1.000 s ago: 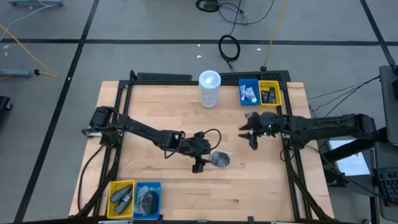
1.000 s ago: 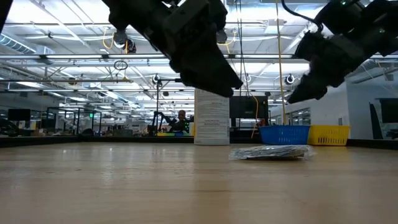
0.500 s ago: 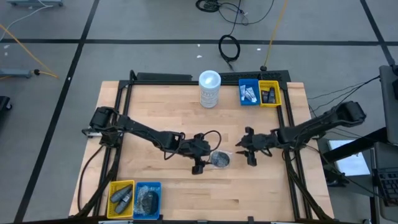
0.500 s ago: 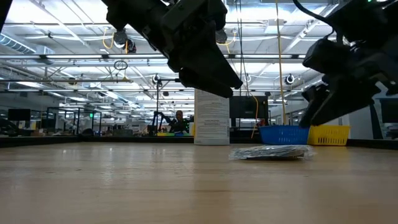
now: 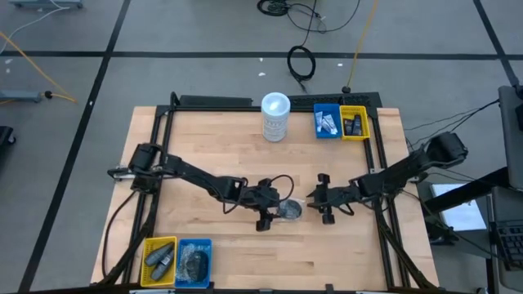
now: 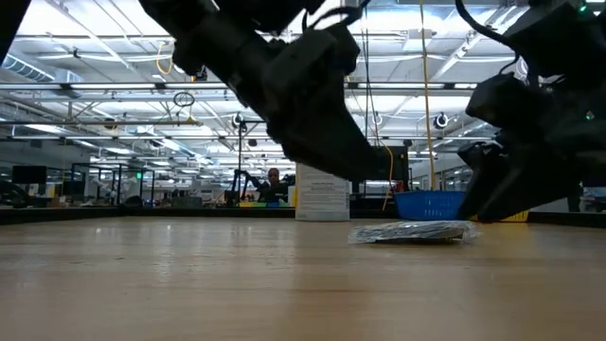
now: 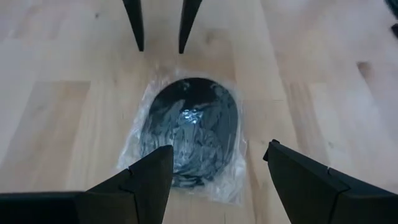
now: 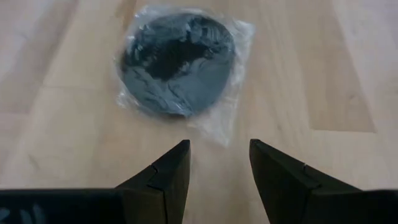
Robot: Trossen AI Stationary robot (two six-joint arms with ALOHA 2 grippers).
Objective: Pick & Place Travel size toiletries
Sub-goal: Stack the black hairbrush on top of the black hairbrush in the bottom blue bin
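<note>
One round dark clear-wrapped bundle [image 5: 288,211] lies flat on the wooden table near its middle, and shows in the low view as a thin shape [image 6: 412,231]. My left gripper [image 5: 268,214] hovers open just left of and above it, its fingertips either side of the bundle's [image 7: 196,130] near part, not touching. My right gripper [image 5: 315,199] is open and low, just right of the bundle [image 8: 177,62], pointing at it without touching. Its two fingertips [image 7: 160,28] appear beyond the bundle in the left wrist view.
A tall white canister [image 5: 275,117] stands at the far edge. A blue bin [image 5: 328,122] and a yellow bin [image 5: 354,122] with small items sit far right. Another yellow bin [image 5: 160,260] and blue bin [image 5: 194,261] sit near left. Bare wood lies around the bundle.
My right gripper has moved toward the near edge, coming down close to the bundle's right side. My left gripper has dropped lower and edged right toward the bundle. The bundle has stayed where it was.
</note>
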